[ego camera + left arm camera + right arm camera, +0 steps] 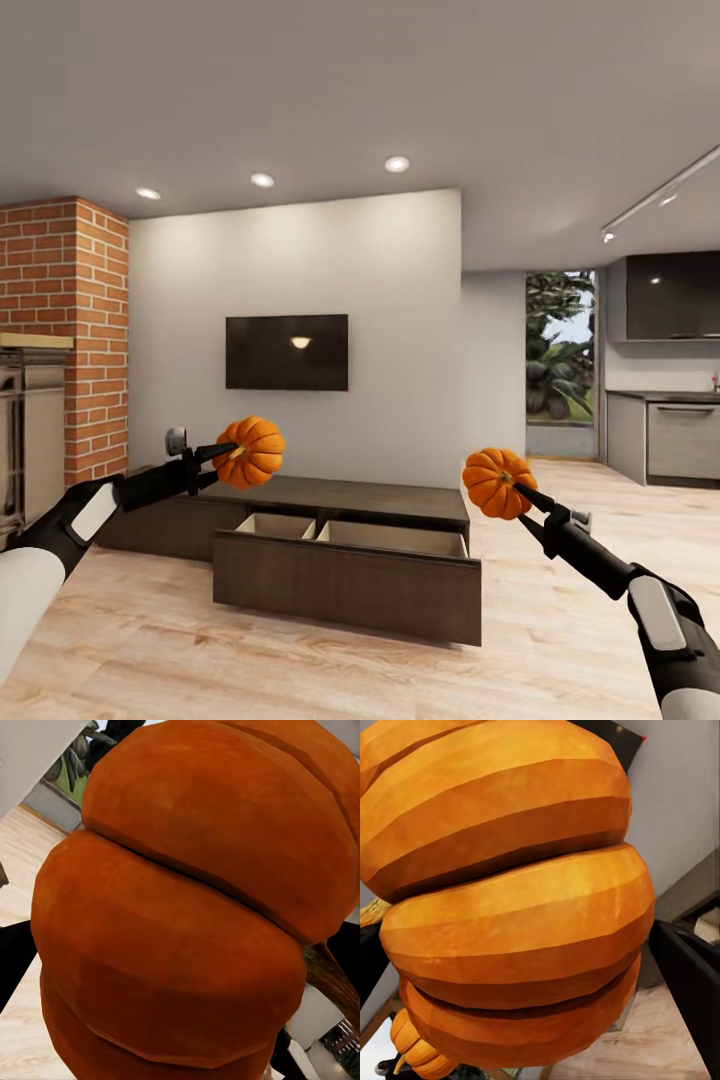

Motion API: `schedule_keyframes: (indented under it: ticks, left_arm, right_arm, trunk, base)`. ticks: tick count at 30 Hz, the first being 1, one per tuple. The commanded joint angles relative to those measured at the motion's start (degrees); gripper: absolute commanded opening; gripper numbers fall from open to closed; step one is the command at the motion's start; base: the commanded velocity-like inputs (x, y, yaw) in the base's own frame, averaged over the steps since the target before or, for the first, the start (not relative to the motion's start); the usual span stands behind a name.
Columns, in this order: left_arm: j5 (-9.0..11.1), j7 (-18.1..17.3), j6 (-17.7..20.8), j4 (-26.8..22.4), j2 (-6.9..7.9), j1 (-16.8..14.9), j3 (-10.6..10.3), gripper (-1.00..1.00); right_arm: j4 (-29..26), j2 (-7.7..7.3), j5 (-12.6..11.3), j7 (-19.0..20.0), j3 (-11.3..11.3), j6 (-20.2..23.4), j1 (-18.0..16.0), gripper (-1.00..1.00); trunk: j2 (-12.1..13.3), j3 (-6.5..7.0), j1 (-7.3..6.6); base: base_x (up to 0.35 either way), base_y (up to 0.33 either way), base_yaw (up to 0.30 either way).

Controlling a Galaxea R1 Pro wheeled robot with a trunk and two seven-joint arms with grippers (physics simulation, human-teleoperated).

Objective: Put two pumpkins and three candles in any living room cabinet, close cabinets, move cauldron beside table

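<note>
Head view | cabinet (345, 580) stood against the white wall, its wide front drawer pulled open | left gripper (228, 455) clamped one pumpkin (251, 452) above the cabinet's left | right gripper (520, 492) clamped second pumpkin (497, 483) beside its right end

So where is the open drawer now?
In the head view, the open drawer is pulled out of the cabinet, low and centre, below the TV, between both held pumpkins.

Two slim black arms with white shell panels, left claw (232, 452) and right claw (512, 487) thin, black, pointed
</note>
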Motion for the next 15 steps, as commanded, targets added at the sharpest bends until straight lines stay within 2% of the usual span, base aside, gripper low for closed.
schedule_keyframes:
  ticks: [1, 10, 15]
  left_arm:
    - [0.5, -0.1, 0.3, 0.0, 0.04, -0.1, -0.4, -1.0]
    - [0.5, 0.0, 0.3, 0.0, 0.06, 0.0, -0.3, -1.0]
    - [0.5, 0.0, 0.3, 0.1, 0.02, -0.1, -0.4, -1.0]
  right_arm:
    - [0.4, 0.02, -0.4, 0.1, -0.1, 0.4, -0.1, -1.0]
    - [1.3, 0.03, -0.4, 0.0, -0.1, 0.4, -0.1, -1.0]
    - [1.4, 0.03, -0.3, -1.6, 0.0, 0.4, -0.1, -1.0]
  trunk:
    - [0.4, 0.01, -0.23]
    - [4.0, 0.82, -2.21]
    - [6.0, 1.26, -3.31]
  base:
    - [0.0, 0.0, 0.0]
    - [0.0, 0.0, 0.0]
    - [0.0, 0.0, 0.0]
